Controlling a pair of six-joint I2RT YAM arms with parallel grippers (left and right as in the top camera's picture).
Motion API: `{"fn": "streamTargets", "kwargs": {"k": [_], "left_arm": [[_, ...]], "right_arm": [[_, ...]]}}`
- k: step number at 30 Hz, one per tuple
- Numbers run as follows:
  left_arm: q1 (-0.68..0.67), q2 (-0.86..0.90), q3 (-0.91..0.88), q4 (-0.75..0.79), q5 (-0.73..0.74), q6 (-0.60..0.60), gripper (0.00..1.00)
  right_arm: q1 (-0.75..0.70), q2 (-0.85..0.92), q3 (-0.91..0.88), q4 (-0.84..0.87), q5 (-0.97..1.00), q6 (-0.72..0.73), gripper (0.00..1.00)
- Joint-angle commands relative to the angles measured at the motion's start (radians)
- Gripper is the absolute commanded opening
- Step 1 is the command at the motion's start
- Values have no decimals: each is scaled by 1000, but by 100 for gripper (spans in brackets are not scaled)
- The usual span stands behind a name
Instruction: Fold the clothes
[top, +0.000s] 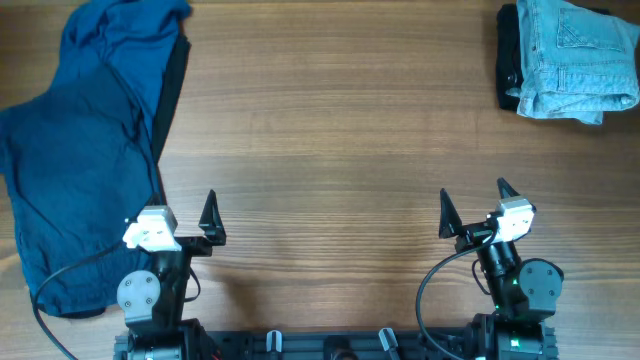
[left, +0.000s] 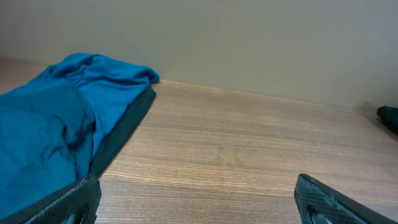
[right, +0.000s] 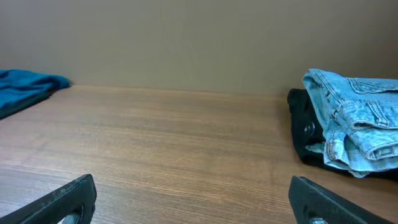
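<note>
At the near edge of the table (top: 330, 130), both arms sit drawn back over their bases. The left gripper (top: 183, 215) has its fingers spread wide and holds nothing. The left wrist view shows the same gap (left: 196, 205) with bare wood between the tips. The right gripper (top: 475, 205) is likewise spread wide and empty, as its own camera confirms (right: 193, 202).

Just beside the left gripper's outer finger, a blue garment (top: 80, 150) lies unfolded and rumpled. It runs from the near left corner up to the far left edge. Whether the finger touches it cannot be told. A dark garment (top: 175, 80) shows as a strip along the blue garment's right side (left: 127, 127), apparently under it.

Well apart, at the far right corner, folded jeans (top: 575, 55) rest on a black garment (top: 508, 60), which sticks out on the jeans' left (right: 305, 134). Beyond the table, the wrist views show a plain wall (right: 186, 37).
</note>
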Motion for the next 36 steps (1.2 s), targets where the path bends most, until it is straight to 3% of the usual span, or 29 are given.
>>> {"fn": "streamTargets", "kwargs": {"k": [1,36], "left_arm": [[-1,1,-9,4,-2,16,100],[-1,1,-9,2,-74,16,100]], "right_arm": [[2,-4,-2,2,6,-14,99],[2,-2,-2,2,6,-14,100]]}}
